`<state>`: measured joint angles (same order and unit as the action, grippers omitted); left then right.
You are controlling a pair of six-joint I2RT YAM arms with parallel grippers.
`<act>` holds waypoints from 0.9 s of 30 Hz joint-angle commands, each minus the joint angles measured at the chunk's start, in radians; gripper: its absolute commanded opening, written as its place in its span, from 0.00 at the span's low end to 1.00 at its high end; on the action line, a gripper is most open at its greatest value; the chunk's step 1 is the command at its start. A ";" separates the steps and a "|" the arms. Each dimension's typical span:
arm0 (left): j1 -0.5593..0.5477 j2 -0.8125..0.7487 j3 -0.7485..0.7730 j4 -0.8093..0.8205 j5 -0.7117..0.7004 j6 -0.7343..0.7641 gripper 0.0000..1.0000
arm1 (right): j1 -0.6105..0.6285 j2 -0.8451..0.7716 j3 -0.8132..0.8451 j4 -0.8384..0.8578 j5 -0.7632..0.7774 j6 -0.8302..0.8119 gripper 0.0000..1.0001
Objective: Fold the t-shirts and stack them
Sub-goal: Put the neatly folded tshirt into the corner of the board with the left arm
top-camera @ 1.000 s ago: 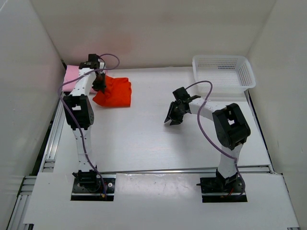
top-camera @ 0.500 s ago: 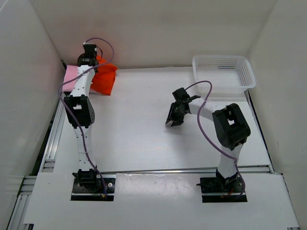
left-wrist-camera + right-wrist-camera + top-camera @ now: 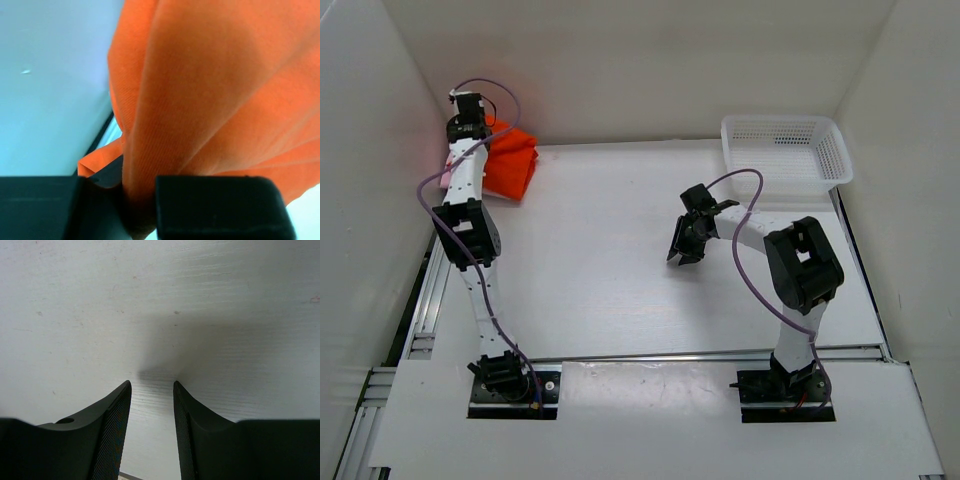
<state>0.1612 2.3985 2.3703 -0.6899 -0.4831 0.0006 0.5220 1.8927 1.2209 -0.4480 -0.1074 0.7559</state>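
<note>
One orange shirt [image 3: 510, 160] is held folded at the far-left corner of the tabletop [image 3: 620, 260], close to the back wall [image 3: 640, 70]. It is folded into a roughly square packet and held up by one edge, not spread flat. The left jaws are clenched on it. In the left wrist view a thick pinch of orange cloth is wedged between the two black fingers, and the rest of the cloth fans out from them and fills most of the view. Whether the shirt's lower edge rests on the tabletop or hangs just above it cannot be told.

A second shirt shows only as one thin sliver of pink [image 3: 447, 181] just beside the left arm [image 3: 470, 225], on the side away from the orange one. Most of it is hidden behind the arm and the orange cloth, so how it lies cannot be told. That makes two shirts in view — one orange, one pink.

The left arm reaches straight out from its base to that corner, with its wrist high above the packet.

The right arm [image 3: 800, 265] bends inward toward the middle of the tabletop, well apart from both shirts. The right jaws are released — the two dark fingers with meshed inner faces stand apart with nothing between them. They point down at bare white tabletop, with their shadow just beyond the tips.

One white mesh basket [image 3: 786, 172] stands at the far-right corner, beyond the right arm and well apart from the shirts.
</note>
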 commanded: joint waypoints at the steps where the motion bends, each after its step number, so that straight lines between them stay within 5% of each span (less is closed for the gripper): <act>1: 0.015 -0.035 0.009 0.052 -0.064 -0.001 0.11 | 0.003 -0.031 -0.009 -0.015 0.006 -0.020 0.44; 2: 0.024 -0.023 0.009 0.062 -0.080 -0.001 0.21 | 0.003 -0.030 0.000 -0.015 0.006 -0.020 0.44; 4: 0.024 0.025 0.053 0.063 -0.115 -0.001 0.60 | 0.003 -0.030 0.000 -0.015 -0.003 -0.020 0.44; 6: 0.034 0.072 0.098 0.073 -0.190 -0.001 0.80 | 0.003 -0.030 0.000 -0.015 -0.003 -0.020 0.44; 10: 0.034 0.097 0.136 0.122 -0.281 -0.001 0.91 | 0.012 -0.050 0.000 -0.015 -0.003 -0.029 0.44; 17: 0.034 -0.048 0.018 0.135 -0.281 -0.001 0.91 | 0.030 -0.104 0.000 -0.043 0.017 -0.029 0.44; 20: 0.017 -0.244 -0.236 0.135 -0.201 -0.001 0.98 | 0.039 -0.150 -0.009 -0.063 0.041 -0.029 0.44; 27: -0.086 -0.869 -0.928 0.008 0.280 -0.001 1.00 | 0.061 -0.358 -0.124 -0.132 0.106 -0.029 0.49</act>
<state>0.1127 1.7782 1.5795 -0.5995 -0.4633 0.0021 0.5732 1.6413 1.1400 -0.5091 -0.0555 0.7433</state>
